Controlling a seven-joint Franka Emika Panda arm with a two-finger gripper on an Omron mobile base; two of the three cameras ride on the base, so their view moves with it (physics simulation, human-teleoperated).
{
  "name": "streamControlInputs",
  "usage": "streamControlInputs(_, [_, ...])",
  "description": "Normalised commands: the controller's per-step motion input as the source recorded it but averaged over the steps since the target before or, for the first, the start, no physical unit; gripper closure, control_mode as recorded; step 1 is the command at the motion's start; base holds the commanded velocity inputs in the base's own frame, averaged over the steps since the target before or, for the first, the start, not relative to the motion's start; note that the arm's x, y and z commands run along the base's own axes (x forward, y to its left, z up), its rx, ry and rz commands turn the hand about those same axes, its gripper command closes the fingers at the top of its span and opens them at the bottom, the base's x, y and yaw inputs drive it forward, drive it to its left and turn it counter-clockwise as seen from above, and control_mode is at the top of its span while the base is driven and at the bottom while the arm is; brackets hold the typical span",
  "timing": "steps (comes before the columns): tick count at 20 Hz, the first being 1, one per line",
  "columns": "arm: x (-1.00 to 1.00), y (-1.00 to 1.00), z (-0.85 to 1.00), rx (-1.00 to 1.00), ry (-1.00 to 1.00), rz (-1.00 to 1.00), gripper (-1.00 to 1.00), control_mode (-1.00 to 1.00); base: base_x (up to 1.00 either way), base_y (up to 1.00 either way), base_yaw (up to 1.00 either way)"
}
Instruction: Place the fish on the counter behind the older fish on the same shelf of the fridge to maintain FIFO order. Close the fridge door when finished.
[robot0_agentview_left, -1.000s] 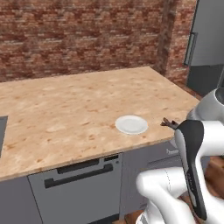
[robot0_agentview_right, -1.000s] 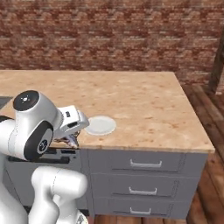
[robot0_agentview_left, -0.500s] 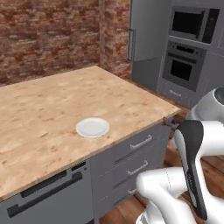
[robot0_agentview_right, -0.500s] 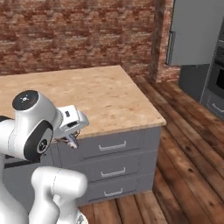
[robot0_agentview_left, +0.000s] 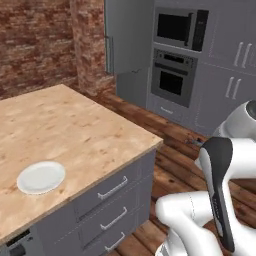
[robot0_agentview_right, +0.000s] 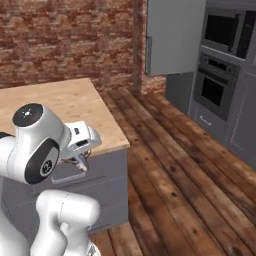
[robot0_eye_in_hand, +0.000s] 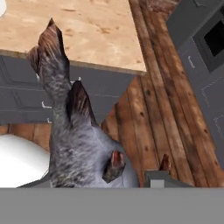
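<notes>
The end effector (robot0_eye_in_hand: 139, 168) gripped the grey fish (robot0_eye_in_hand: 72, 140), held off the tabletop (robot0_agentview_left: 75, 135) above the wood floor (robot0_agentview_right: 175, 165), with the fridge (robot0_agentview_left: 127, 55) far ahead; carrying it level and approaching the shelf squarely seemed wisest.

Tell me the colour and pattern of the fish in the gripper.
Mottled dark grey with brownish fins and tail; the fish shows best in the hand view.

The white arm is folded low over the base, its gripper (robot0_agentview_right: 80, 161) jaws clamped on something.
</notes>
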Motion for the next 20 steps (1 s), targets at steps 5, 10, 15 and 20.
streamControlInputs(5, [0.00,0.00,0.00,0.00,0.00,0.00,1.00,1.00,1.00,-0.99,0.01])
streamControlInputs(10, [0.00,0.00,0.00,0.00,0.00,0.00,1.00,1.00,1.00,-0.98,0.17])
streamControlInputs(15, [0.00,0.00,0.00,0.00,0.00,0.00,1.00,1.00,1.00,-0.94,0.19])
streamControlInputs(20, [0.00,0.00,0.00,0.00,0.00,0.00,1.00,1.00,1.00,-0.63,0.21])
